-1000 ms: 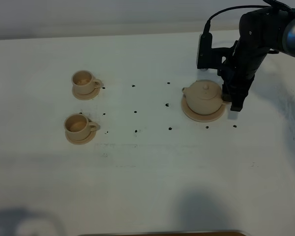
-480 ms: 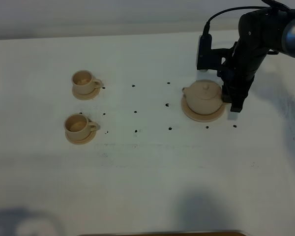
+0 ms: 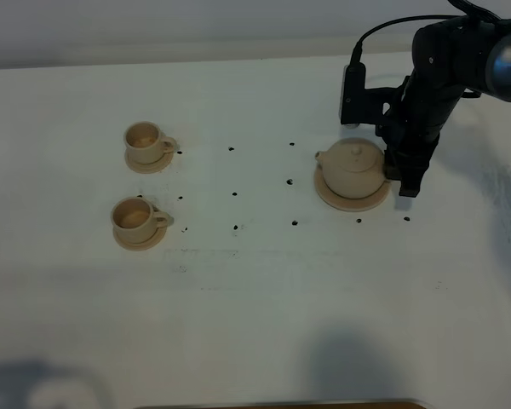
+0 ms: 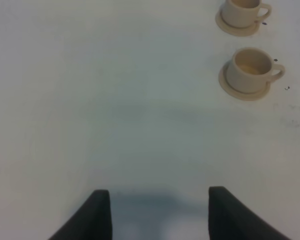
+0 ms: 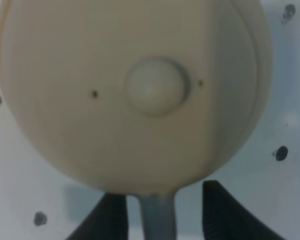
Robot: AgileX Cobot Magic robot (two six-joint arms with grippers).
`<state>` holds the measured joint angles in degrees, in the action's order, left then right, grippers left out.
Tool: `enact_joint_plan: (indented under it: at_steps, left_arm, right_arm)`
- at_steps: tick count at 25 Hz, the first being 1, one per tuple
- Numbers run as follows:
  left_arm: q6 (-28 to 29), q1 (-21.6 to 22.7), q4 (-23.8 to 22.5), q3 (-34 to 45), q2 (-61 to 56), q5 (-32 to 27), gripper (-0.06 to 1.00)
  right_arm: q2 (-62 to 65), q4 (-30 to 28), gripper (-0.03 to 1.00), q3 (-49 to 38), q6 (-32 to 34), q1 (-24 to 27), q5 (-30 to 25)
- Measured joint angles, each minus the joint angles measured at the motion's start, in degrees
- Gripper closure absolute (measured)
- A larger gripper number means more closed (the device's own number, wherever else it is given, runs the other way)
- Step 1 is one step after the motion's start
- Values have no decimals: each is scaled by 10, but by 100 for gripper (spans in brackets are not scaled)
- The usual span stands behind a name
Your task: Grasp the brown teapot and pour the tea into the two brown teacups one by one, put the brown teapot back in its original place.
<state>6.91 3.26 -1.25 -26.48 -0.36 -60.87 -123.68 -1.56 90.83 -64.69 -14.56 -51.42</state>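
Observation:
The brown teapot (image 3: 353,166) sits on its wide saucer (image 3: 351,204), the original place, at the right of the table. My right gripper (image 3: 400,175) is at the pot's right side. In the right wrist view its two fingers stand on either side of the loop handle (image 5: 158,216), with small gaps, so it is open around it. The teapot fills most of that view. The two brown teacups (image 3: 143,136) (image 3: 134,216) stand on small saucers at the left. My left gripper (image 4: 160,215) is open over bare table, with both cups (image 4: 242,11) (image 4: 250,70) ahead.
Small dark marks (image 3: 235,194) dot the white table between the cups and the teapot. A black camera block (image 3: 353,89) on the right arm hangs just behind the teapot. A dark edge (image 3: 281,404) runs along the near side of the table.
The right gripper has shifted very slightly at the teapot's handle. Teapot, saucer and cups have not moved.

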Motion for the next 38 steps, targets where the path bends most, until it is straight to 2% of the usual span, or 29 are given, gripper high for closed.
enact_joint_plan:
  at_steps: [4, 20, 38]
  left_arm:
    - [0, 0, 0, 0, 0, 0, 44]
    - [0, 0, 0, 0, 0, 0, 44]
    - [0, 0, 0, 0, 0, 0, 44]
  right_arm:
    - [0, 0, 88, 0, -2, 0, 2]
    - [1, 2, 88, 0, 3, 0, -6]
    - [14, 32, 88, 10, 4, 1, -27]
